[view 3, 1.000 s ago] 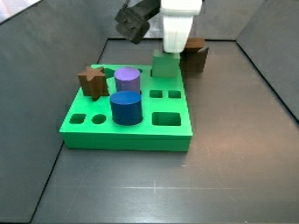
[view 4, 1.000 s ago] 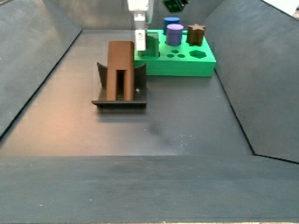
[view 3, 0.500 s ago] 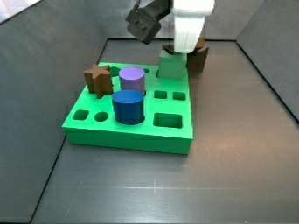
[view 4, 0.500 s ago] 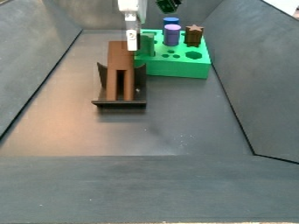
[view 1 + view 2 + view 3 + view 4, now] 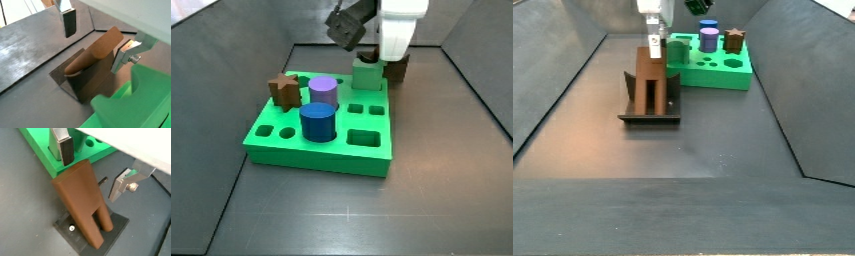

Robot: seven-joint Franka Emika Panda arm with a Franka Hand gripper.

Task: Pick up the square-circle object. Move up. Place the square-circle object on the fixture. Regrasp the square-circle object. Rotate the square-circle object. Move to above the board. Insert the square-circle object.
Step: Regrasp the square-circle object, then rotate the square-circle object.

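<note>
The gripper (image 5: 652, 46) has shifted off the edge of the board (image 5: 727, 75) over the last second and now hangs directly above the top end of the square-circle object (image 5: 645, 80); in a side view it has drawn back from the pegs; the pegs, the board and the bar have not moved.

There is one board, one brown bar, one fixture (image 5: 649, 118) and four pegs; the pegs are a purple cylinder (image 5: 322, 92), a blue cylinder (image 5: 315, 124), a brown star peg (image 5: 283, 92) and a pale green peg (image 5: 366, 74).

All four pegs stand in holes of the board; several other holes in its top are open, among them a large square one near the front corner.

The square-circle object leans on the fixture, its lower end on the dark base plate and its back against the upright plate; it sits just beside the board.

In both wrist views the two fingers (image 5: 63, 148) are spread wide apart with nothing gripped; the bar's upper end lies in the gap below them, and neither pad touches it.
</note>
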